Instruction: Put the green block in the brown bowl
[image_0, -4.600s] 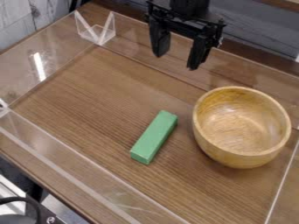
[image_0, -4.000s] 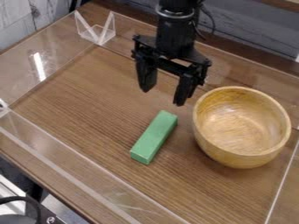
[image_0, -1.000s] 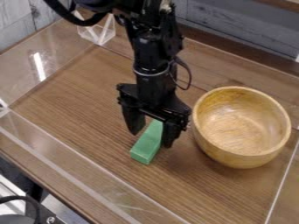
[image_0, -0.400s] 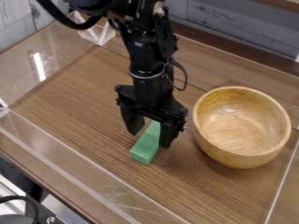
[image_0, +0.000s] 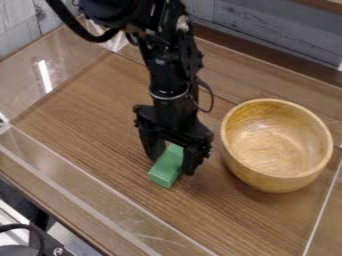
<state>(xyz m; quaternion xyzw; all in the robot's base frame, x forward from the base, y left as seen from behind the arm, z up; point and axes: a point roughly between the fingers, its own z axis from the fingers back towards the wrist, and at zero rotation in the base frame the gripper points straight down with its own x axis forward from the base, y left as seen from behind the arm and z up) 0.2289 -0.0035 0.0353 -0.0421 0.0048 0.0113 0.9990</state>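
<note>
Centrally on the wooden tabletop (image_0: 94, 120) lay the green block (image_0: 166, 170), its far end hidden between the wide-spread fingers of the gripper (image_0: 173, 155) pointing straight down over it. Just to its right sat the brown bowl (image_0: 277, 145), empty. Closing off-centre might have pivoted the block or let it slip out.

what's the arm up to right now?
The gripper points straight down with its jaws open on either side of the green block, which lies flat on the wooden table. Nothing is grasped or lifted yet. The brown bowl sits empty just to the block's right in the picture.
</note>
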